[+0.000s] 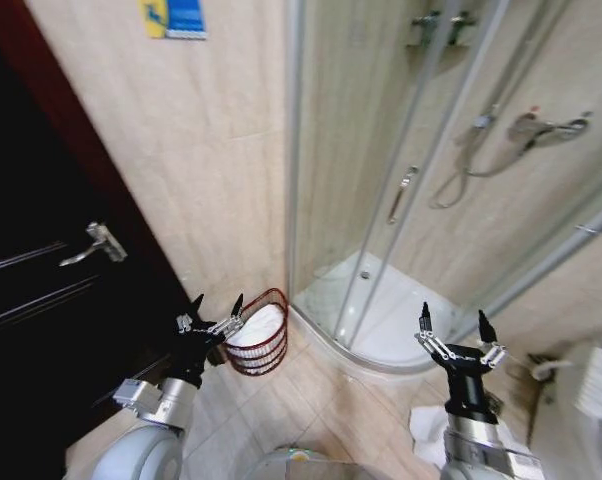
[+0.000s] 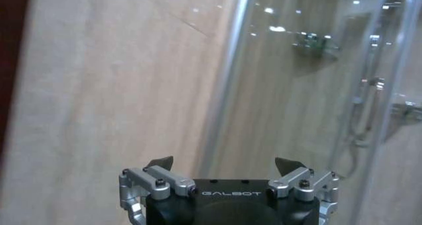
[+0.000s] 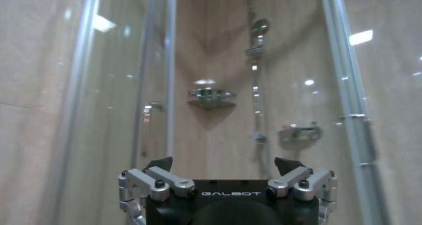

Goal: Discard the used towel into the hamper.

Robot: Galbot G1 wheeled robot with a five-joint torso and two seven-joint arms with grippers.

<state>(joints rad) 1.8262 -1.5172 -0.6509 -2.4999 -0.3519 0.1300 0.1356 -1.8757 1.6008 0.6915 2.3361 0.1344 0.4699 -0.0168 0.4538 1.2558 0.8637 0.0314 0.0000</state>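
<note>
Both grippers, left gripper (image 1: pixel 217 305) and right gripper (image 1: pixel 456 325), hung spread and empty. White towel (image 1: pixel 253 328) sat inside the hamper (image 1: pixel 262 357) (just beside the left one).

The hamper (image 1: pixel 258 345) holds something white — possibly a towel — partly hidden behind the left gripper (image 1: pixel 214 310); a white cloth (image 1: pixel 428 432) lies half-covered by the right arm.

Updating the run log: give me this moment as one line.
left gripper: open, empty, beside hamper | right gripper: open, empty, raised | hamper: white towel inside, on floor by shower door
</note>
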